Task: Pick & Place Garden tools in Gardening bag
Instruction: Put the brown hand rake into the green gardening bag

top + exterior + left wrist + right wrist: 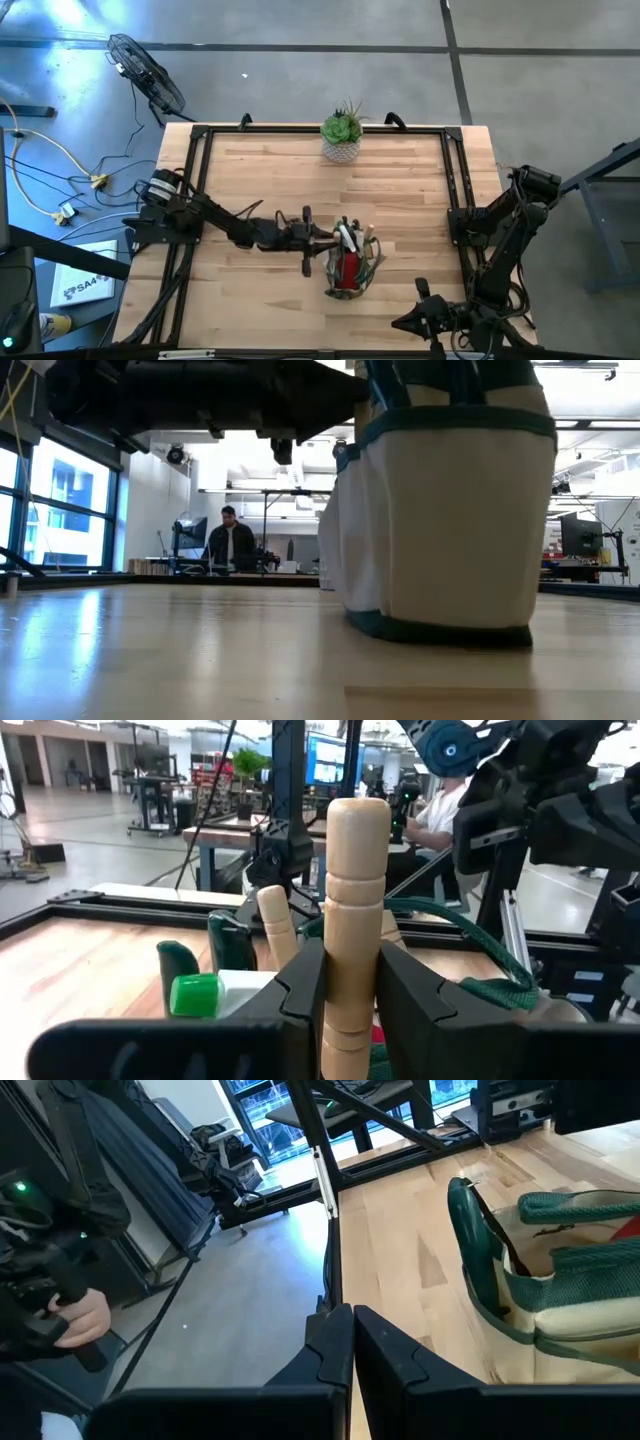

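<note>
At the front middle of the surface (260, 175), the last tool hangs over the gardening bag (352, 270).

The left hand (350, 990), reaching in from nine o'clock, pinches a wooden tool handle (352, 920) upright between its fingers, probably so it drops straight in among the handles, the red piece (348, 268) and the green-and-white piece (215, 992) already inside. At five o'clock the right hand (352, 1342) waits inside the edge, fingers pressed together, empty.

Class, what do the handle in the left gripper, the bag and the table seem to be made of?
Handle, held by the left gripper: pale, smooth turned wood, with ring grooves.
Bag: cream fabric with green trim, probably canvas; it shows soft folds and sewn edges.
Table: light wood planks, with visible grain and seams and a slight sheen.
</note>
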You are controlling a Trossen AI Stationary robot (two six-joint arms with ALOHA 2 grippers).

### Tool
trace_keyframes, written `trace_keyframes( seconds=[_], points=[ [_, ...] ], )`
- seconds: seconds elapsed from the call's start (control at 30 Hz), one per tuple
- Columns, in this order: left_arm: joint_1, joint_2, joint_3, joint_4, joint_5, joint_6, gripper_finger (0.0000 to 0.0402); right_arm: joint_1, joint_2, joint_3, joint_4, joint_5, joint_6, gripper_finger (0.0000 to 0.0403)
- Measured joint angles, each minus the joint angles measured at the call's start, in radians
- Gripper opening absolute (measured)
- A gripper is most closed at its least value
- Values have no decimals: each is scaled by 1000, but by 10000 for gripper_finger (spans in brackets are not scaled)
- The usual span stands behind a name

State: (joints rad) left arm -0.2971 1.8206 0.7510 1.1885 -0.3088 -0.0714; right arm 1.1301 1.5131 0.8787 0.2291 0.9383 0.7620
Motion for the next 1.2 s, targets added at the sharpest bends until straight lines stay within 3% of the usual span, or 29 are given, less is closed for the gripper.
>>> trace_keyframes(
  seconds=[1.2],
  points=[
    [-100, -7, 8, 87, -57, 40, 58, -1, 0, 0, -24, -14, 1, 3]
  ],
)
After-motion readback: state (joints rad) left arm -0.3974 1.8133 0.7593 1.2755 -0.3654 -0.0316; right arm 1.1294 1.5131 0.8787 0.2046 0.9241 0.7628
